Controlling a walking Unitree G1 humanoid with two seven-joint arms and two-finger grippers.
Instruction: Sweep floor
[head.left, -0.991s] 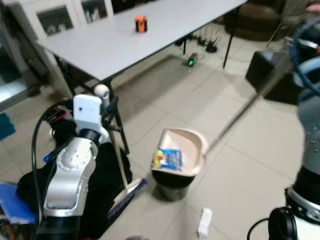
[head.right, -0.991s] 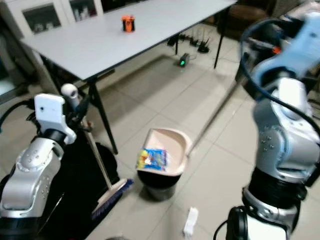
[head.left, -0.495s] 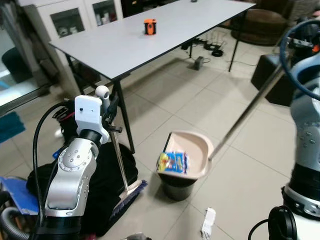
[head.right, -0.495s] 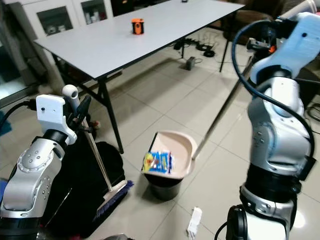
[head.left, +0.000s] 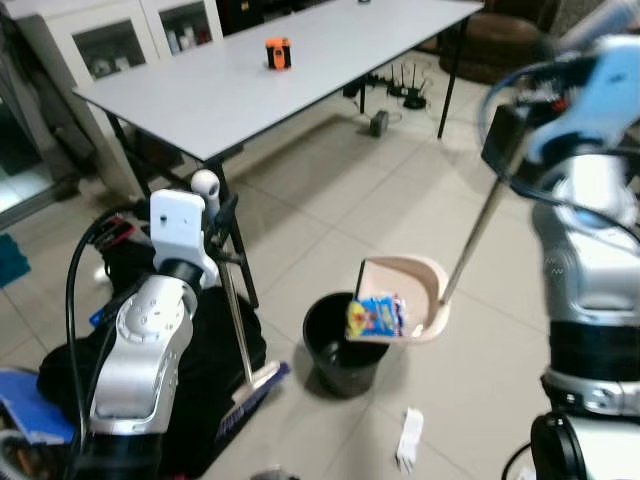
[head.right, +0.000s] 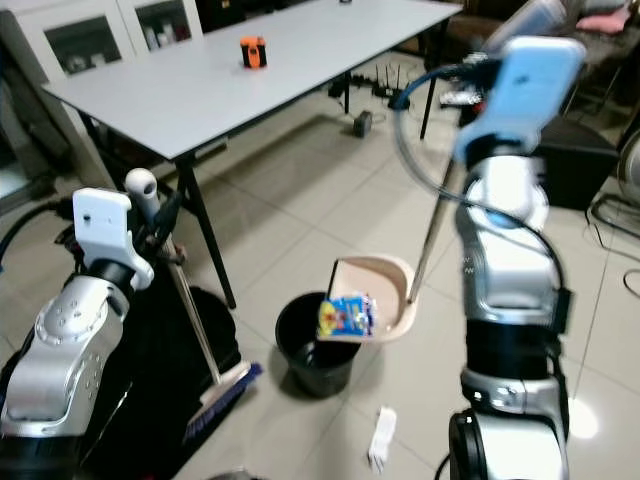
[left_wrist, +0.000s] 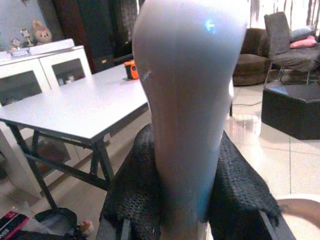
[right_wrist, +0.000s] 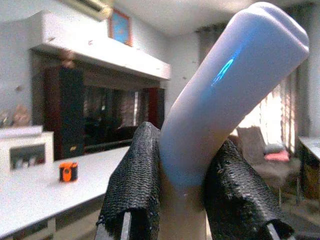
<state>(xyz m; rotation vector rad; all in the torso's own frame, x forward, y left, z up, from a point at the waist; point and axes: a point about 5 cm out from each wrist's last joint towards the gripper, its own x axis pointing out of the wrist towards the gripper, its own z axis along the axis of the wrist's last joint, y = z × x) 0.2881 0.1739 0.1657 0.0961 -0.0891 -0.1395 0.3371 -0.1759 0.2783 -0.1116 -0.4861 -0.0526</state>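
Note:
A beige long-handled dustpan hangs tilted beside the rim of a black bin. A colourful wrapper lies at the pan's lower lip, over the bin's edge. The pan's thin handle rises steeply to my right gripper, which is shut on its pale grip. My left gripper is shut on the top of the broom handle. The broom stands near upright at my left side, its blue-bristled head on the tiles.
A white scrap lies on the tiles in front of the bin. A grey table with black legs stands behind, an orange object on it. Dark bags lie by my left side. A black ottoman stands at the right.
The dustpan has shifted from above the bin to its right rim and tipped, its handle now steeper. The wrapper has stayed at the pan's lip. The broom has stayed in place.

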